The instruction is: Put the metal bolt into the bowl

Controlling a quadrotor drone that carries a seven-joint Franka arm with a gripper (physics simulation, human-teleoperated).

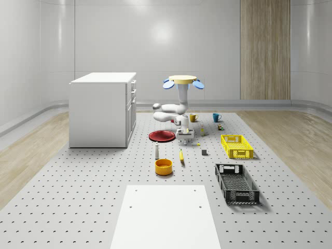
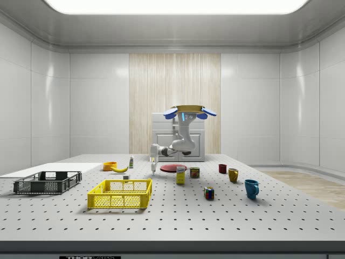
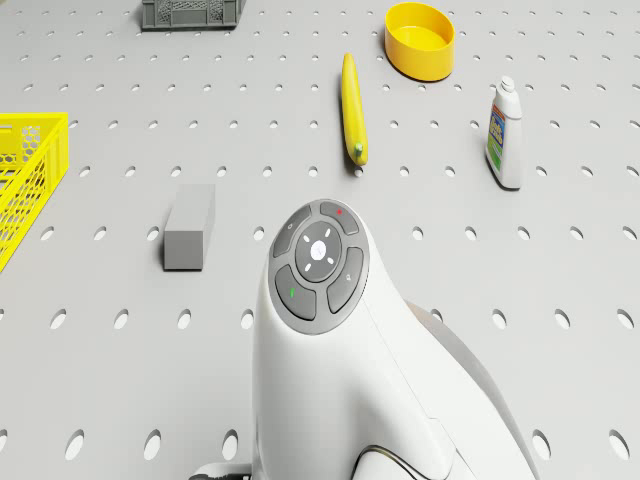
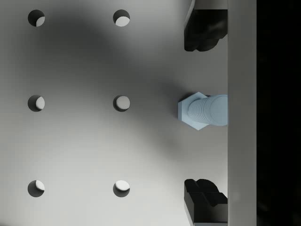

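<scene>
Metal bolt (image 4: 202,110) standing on the table (image 4: 94,141), centred between spread fingers (image 4: 202,30) of gripper (image 4: 203,113), ready for closing; drone (image 1: 183,81) hovering above.

Whole-scene view looks down from afar, side view low; both share the drone (image 1: 182,81).

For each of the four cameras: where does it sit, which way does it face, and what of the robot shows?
Whole-scene view: high, off the robot, looking down the table; drone hovering, arm hanging.
Side view: low at the table's side; drone and arm.
Drone view: forward and down; arm, orange bowl.
Wrist view: straight down; jaws apart either side of the bolt.
Shared: whole-scene and drone views show the banana.
</scene>
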